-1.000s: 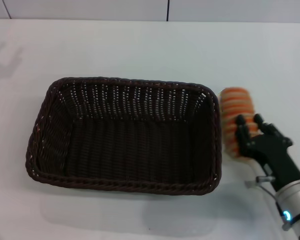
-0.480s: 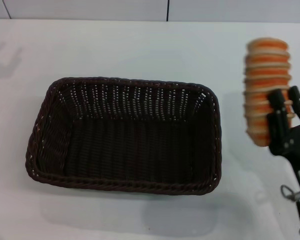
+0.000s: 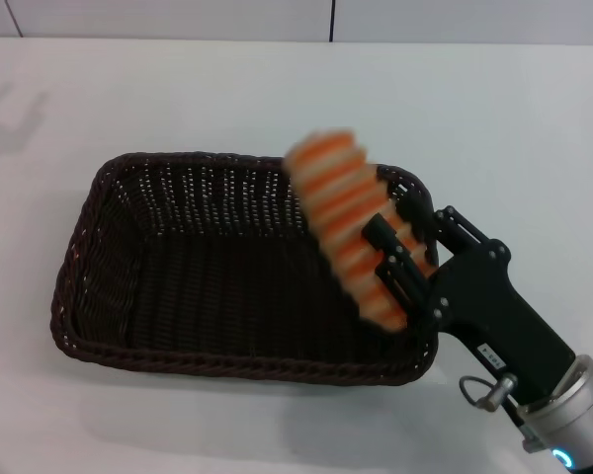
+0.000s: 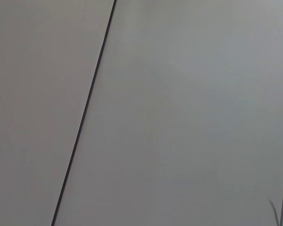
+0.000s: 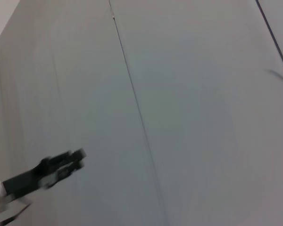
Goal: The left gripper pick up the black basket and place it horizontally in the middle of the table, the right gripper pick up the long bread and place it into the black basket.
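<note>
The black basket (image 3: pixel 81 247) lies lengthwise across the middle of the white table (image 3: pixel 277 89), open side up. My right gripper (image 3: pixel 400 265), black on a silver wrist, is shut on the long bread (image 3: pixel 338 209). It holds the striped loaf tilted in the air over the basket's right part, near the right rim. The loaf is blurred. The left gripper does not show in the head view. In the right wrist view it is a small dark blurred shape (image 5: pixel 61 165) against a grey wall. The left wrist view shows only the wall.
White table runs all round the basket, with a wall seam at the far edge (image 3: pixel 332 20). The right arm's wrist (image 3: pixel 573 415) reaches in from the front right corner.
My right gripper lifted the bread from the table right of the basket, raised it, then swung it left over the basket's right part. The basket has not moved.
</note>
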`<state>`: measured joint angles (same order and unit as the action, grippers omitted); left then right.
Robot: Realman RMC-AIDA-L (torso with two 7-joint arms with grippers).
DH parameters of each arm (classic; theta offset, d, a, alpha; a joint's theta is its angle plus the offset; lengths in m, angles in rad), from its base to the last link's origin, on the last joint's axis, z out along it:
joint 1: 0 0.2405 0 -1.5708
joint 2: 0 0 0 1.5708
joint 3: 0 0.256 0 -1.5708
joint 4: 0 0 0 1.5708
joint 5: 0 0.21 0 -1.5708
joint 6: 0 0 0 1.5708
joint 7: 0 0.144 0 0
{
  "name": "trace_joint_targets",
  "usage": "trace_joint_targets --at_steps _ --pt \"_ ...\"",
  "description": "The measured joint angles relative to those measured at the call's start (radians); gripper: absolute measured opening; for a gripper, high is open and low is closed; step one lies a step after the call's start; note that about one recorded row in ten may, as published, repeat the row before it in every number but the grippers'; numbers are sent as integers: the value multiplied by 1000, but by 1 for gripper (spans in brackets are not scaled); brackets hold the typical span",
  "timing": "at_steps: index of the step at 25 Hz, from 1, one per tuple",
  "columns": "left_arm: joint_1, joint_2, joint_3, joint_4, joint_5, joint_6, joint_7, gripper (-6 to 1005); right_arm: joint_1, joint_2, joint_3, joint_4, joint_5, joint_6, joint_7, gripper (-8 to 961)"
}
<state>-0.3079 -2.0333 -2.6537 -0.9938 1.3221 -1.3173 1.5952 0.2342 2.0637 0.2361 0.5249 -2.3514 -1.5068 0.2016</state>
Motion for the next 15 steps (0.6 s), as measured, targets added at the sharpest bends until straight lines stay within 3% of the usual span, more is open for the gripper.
trace_joint_targets --at_steps 3,5,7,9,10,13,15 --pt "0 0 0 0 0 0 0 564 -35 10 29 -16 16 -51 -45 353" --pt "7 1 -5 5 0 0 -6 564 -95 15 94 -42 60 -157 -83 408" --pt "10 1 -10 8 0 0 -6 564 -137 15 137 -56 126 -231 -88 641" --pt "12 0 -16 9 0 0 -4 564 -155 16 154 -63 177 -263 -88 642" --pt "15 -2 -23 13 -1 0 1 564 -178 17 176 -81 279 -303 -91 643" --pt "17 -7 -45 49 -3 5 28 564 -178 16 184 -109 366 -312 -93 644" --pt "14 -11 -69 93 -4 8 68 564 -140 15 186 -181 464 -275 -93 644"
